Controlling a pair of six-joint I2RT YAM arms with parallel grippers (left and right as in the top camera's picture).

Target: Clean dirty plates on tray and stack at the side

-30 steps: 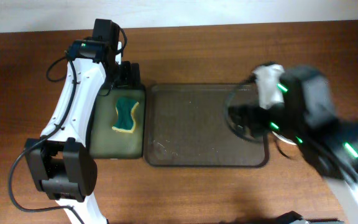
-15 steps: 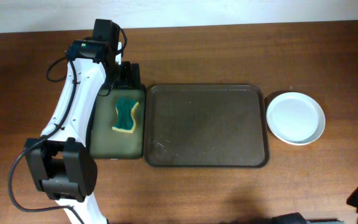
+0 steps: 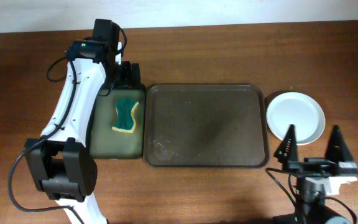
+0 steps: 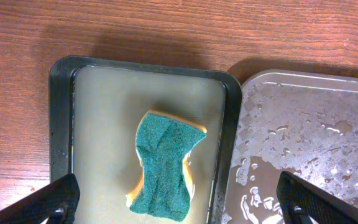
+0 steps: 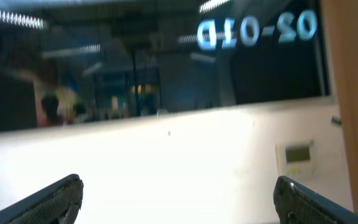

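Observation:
The large dark brown tray [image 3: 207, 158] lies mid-table, wet and with no plates on it; its left part also shows in the left wrist view [image 4: 316, 112]. White plates [image 3: 295, 117] sit on the table right of the tray. From above they read as one clean plate, with no red smear. My left gripper [image 3: 127, 73] is open and empty above the far end of the small tray; in its wrist view [image 4: 179, 210] it hovers over the sponge [image 4: 166, 167]. My right gripper [image 3: 312, 146] is open and empty at the front right, fingers raised, in front of the plates. Its wrist view [image 5: 176, 205] shows only the room wall.
The smaller dark tray [image 3: 101, 140] with the green-and-yellow sponge [image 3: 126, 115] lies against the big tray's left side. Bare wooden table surrounds both trays. The left arm [image 3: 73, 112] stretches along the table's left side.
My right arm has pulled back from over the tray's right end to the front right edge of the table, uncovering the white plates. The left arm has not moved.

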